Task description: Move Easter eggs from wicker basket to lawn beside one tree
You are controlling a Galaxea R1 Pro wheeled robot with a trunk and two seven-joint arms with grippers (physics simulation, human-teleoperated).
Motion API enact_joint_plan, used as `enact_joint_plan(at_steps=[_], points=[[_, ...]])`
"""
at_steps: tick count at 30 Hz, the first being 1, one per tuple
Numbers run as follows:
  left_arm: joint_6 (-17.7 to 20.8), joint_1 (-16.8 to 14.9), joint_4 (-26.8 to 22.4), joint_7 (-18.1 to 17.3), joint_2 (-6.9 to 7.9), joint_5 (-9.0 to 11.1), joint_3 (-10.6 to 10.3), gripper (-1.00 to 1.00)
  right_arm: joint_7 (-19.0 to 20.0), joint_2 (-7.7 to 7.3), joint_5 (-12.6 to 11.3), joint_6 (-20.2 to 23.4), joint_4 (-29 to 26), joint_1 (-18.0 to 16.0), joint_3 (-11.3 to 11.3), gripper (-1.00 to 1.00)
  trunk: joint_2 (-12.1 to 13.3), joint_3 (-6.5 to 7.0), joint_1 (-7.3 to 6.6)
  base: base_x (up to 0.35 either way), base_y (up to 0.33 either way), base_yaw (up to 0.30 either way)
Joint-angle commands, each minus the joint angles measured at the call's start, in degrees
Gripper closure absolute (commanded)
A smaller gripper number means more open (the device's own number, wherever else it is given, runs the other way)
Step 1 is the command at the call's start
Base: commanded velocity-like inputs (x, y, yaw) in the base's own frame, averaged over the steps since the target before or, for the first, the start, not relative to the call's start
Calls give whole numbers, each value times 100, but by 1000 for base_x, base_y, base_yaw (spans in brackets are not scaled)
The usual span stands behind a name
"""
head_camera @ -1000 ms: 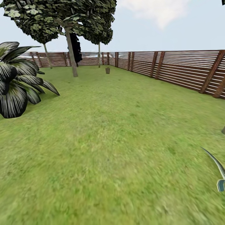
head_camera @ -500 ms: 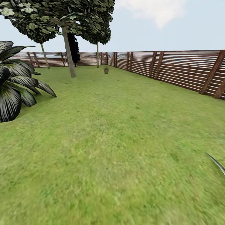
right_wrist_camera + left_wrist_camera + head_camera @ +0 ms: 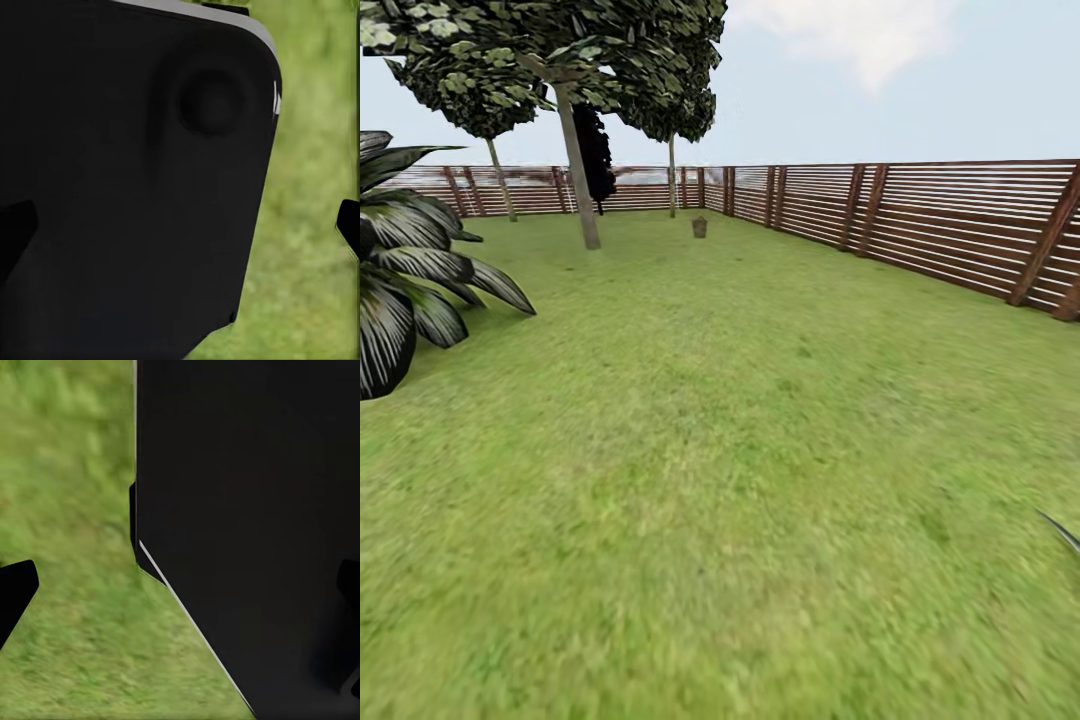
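The wicker basket (image 3: 699,227) stands small and far away on the lawn (image 3: 740,450), near the fence corner. The Easter eggs are too far off to make out. A tree (image 3: 578,170) with a pale bare trunk rises left of the basket, with two thinner trees (image 3: 672,178) behind it along the fence. In the left wrist view my left gripper (image 3: 180,592) is open, its dark fingertips (image 3: 16,592) wide apart over grass and a black part of my own body. My right gripper (image 3: 180,229) is open too, fingertips (image 3: 349,223) spread in front of a black panel.
A brown slatted fence (image 3: 920,225) runs along the right side and the back of the garden. A large dark-leaved plant (image 3: 405,275) stands at the left. A black column-shaped tree (image 3: 596,150) is behind the pale trunk. A leaf tip (image 3: 1060,530) pokes in at the lower right.
The whole head view has shifted: the plant at the left and the leaf at the lower right have slid toward the frame edges. That is camera motion. The basket stays far ahead.
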Motion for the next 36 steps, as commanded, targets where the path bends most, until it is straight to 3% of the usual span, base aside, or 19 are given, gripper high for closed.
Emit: enact_joint_plan(at_steps=[1, 36], points=[[13, 5, -16, -4, -1, 7, 37, -100, 2, 0, 51, -15, 5, -3, 6, -100, -1, -4, 4, 340, 0, 0], [13, 5, -16, -3, -1, 7, 37, -100, 12, 17, 104, 6, 30, -3, 49, -100, -1, -4, 4, 340, 0, 0]])
